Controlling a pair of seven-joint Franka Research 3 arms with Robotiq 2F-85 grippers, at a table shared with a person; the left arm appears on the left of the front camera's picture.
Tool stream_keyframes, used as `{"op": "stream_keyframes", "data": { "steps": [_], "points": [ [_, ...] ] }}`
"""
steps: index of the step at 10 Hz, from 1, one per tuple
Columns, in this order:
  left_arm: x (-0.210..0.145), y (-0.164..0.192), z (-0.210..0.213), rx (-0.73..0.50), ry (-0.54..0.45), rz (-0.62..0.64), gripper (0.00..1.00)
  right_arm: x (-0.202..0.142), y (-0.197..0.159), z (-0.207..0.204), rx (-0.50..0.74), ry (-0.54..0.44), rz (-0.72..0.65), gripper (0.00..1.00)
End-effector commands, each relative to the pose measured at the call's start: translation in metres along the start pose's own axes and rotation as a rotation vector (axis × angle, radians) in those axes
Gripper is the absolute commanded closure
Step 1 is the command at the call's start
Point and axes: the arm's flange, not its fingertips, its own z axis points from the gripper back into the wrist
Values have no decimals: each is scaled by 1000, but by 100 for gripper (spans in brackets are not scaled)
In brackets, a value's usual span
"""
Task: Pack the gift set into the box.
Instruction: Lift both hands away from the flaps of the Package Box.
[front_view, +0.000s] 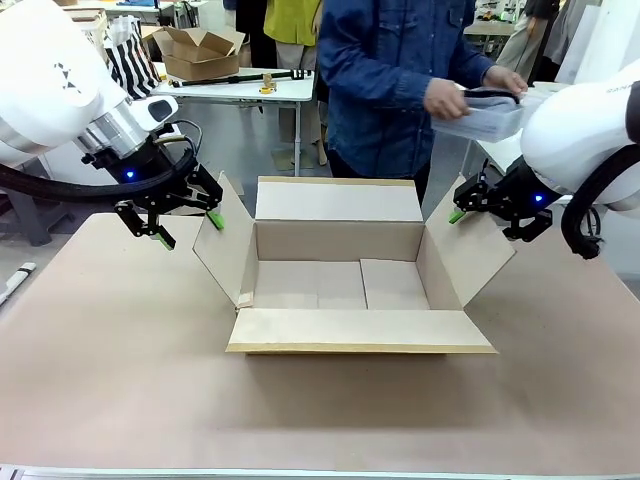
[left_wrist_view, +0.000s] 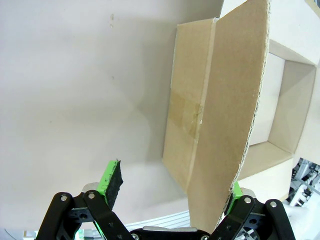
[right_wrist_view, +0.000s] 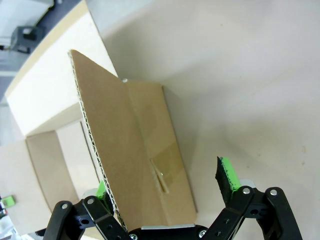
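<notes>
On table: one box, four flaps; left hand, right hand, both released.

One box, two tools, one person

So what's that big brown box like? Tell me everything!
The box is plain brown corrugated cardboard. It sits upright in the middle of the table, open and empty, with all four flaps folded outward. Clear tape shows on its end walls. The left gripper, open, straddles the left flap, and the right gripper, open, straddles the right flap.
</notes>
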Motion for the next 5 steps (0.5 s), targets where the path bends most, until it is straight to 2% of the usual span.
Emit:
{"op": "stream_keyframes", "data": {
  "steps": [1,5],
  "points": [
    [0,1,1,14,0,-8,0,1,0,3,-9,-7,0,0],
    [0,1,1,14,0,-8,0,1,0,3,-9,-7,0,0]
  ]
}}
